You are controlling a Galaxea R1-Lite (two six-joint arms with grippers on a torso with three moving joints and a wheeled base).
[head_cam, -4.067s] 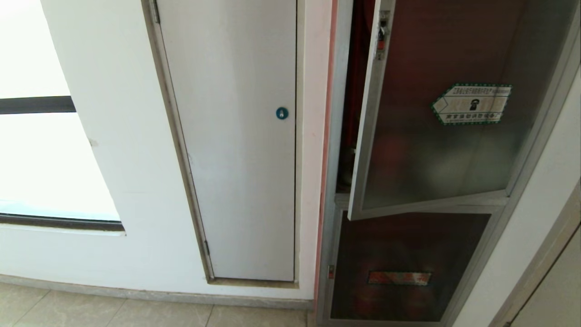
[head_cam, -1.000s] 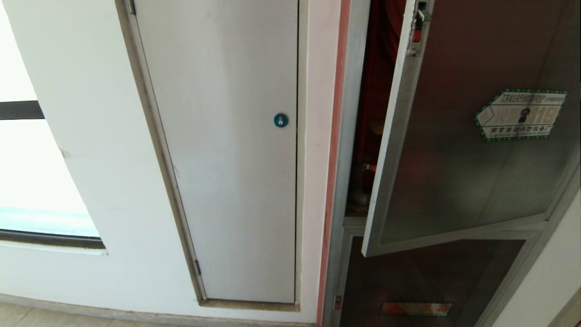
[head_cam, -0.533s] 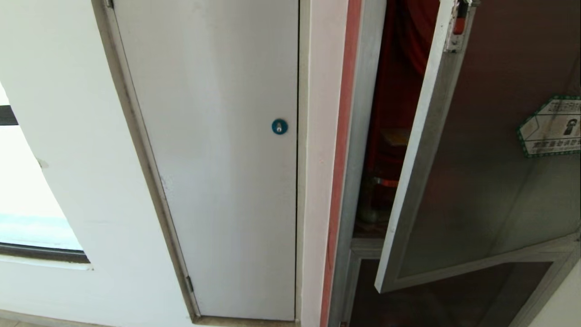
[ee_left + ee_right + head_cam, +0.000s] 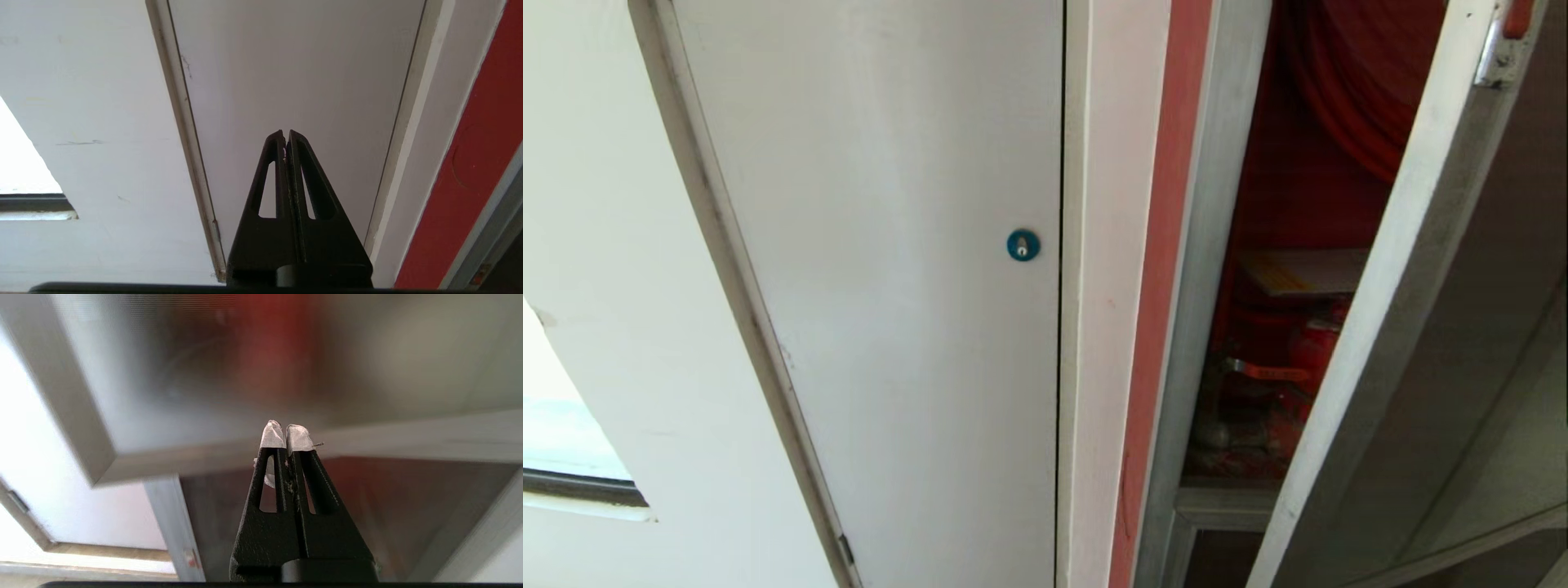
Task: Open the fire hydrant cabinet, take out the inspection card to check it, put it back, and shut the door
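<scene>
White painted wall [image 4: 596, 245] fills the background, w/ a strip of bright window [image 4: 556, 457] at the robot's left.

Nearest items: both arms, seen only in the wrist views. Left end effector [image 4: 286, 136] has its fingers pressed together, nothing between them, pointing at the grey-white panel door [image 4: 890, 286]. Right end effector [image 4: 286, 435] likewise together and empty, white-taped tips [image 4: 271, 435] aimed at the lower rail of the door [image 4: 1388, 327]; contact not evident.

Next out: panel door is shut, blue round lock [image 4: 1023, 245] near its right edge. A red-edged jamb strip [image 4: 1164, 286] separates it from the fire hydrant cabinet [image 4: 1209, 245].

Door of the cabinet stands partly ajar, hinged on the robot's right, free edge swung out toward the camera, latch [image 4: 1503, 41] at the upper part of the stile.

Farthest: red interior visible through the gap. Hose reel [image 4: 1347, 98] up top, red valve [image 4: 1307, 359] lower down. A pale flat item lies on a ledge above the valve, prob. the inspection card [image 4: 1307, 273]; print not legible.

Assessment: door is open in part only, card not yet taken.

Risks:
- Gap looks narrow; an arm reaching in may strike the stile and push the door wider or shut.
- Card lies flat; closed fingers would only shove it deeper, must spread first.
- Valve handle sits just below the card; snag poss. on a low approach.
</scene>
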